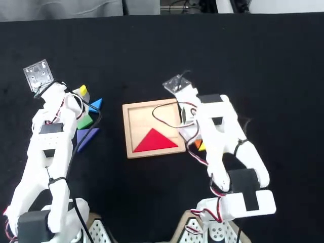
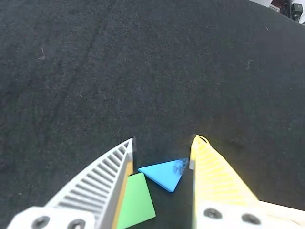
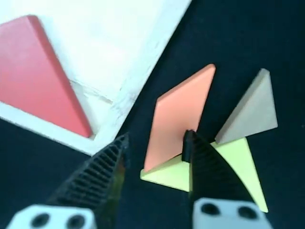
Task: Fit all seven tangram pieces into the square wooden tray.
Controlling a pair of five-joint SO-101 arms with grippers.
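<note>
While the square wooden tray (image 1: 126, 132) lies flat on the black table (image 1: 253, 61), only the red triangle (image 1: 153, 140) sits inside it, its long edge along the tray's near side. Just off the tray's right edge, an orange piece (image 3: 178, 114) lies against the edge of a yellow triangle (image 3: 238, 167). A grey triangle (image 3: 250, 109) lies right beside them on the side away from the tray. The right gripper (image 3: 155, 143) hangs over this cluster with its jaws apart, holding nothing. One fingertip is over the dark gap between tray rim and orange piece, the other where orange meets yellow. To the left of the tray, well apart from it, lie a blue triangle (image 2: 164, 174), a green piece (image 2: 136, 202) and a purple piece (image 1: 86, 137). The left gripper (image 2: 163, 143) is spread wide there, the blue triangle showing between its jaws, ungripped
</note>
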